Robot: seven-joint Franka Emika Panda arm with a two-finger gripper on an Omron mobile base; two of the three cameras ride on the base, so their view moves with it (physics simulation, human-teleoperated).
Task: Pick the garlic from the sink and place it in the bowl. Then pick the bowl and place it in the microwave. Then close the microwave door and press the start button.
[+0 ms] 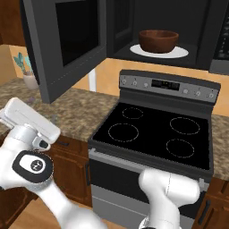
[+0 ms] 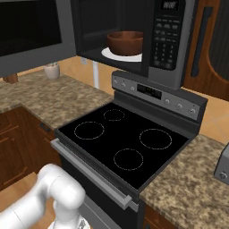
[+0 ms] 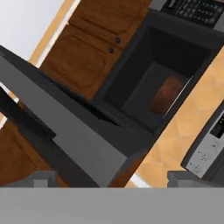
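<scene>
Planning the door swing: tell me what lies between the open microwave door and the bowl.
Nothing stands there. In the left base view the microwave door hangs open at left, the bowl sits on the white turntable plate, and between them is bare dark microwave interior.

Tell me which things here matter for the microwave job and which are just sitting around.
For the job:
bowl, on the turntable plate
microwave
microwave door, hanging open
gripper, open, holding nothing

Just there:
stove
potted plant
granite counter
</scene>
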